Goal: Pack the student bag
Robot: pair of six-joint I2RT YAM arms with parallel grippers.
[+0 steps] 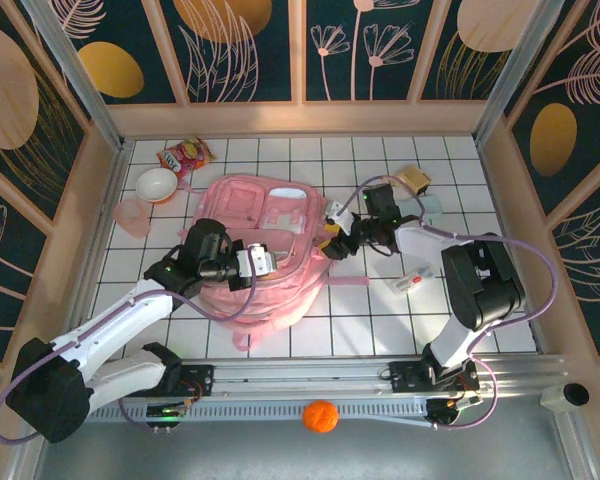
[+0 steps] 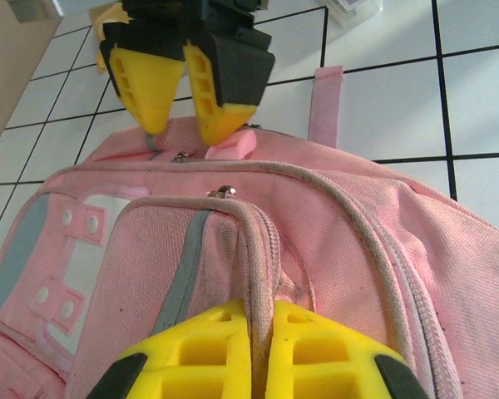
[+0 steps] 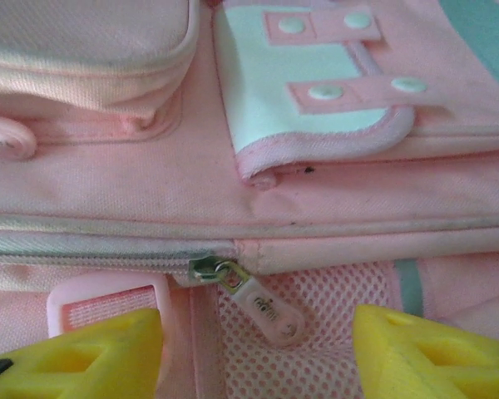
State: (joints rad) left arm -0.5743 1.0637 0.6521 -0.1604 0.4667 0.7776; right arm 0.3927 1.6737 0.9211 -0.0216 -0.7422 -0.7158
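Yellow fingers (image 2: 208, 349) of the left gripper (image 2: 262, 332) are pressing fully together on a raised piped seam (image 2: 254, 241) of the student bag (image 2: 358, 249), pinching the pink fabric between them. That bag is lying flat in the middle of the white tiled table (image 1: 380, 320), between the two arms. At its right edge the right gripper (image 3: 266, 353) is standing with its jaws well apart, holding nothing and flanking a pink zipper pull (image 3: 262, 303) without touching it. Tiny embossed lettering is showing on that pull, too small to read. Beyond the bag's far left corner a colourful snack packet (image 1: 185, 155) is lying beside a white bowl (image 1: 157, 184); its printing is too blurred to make out.
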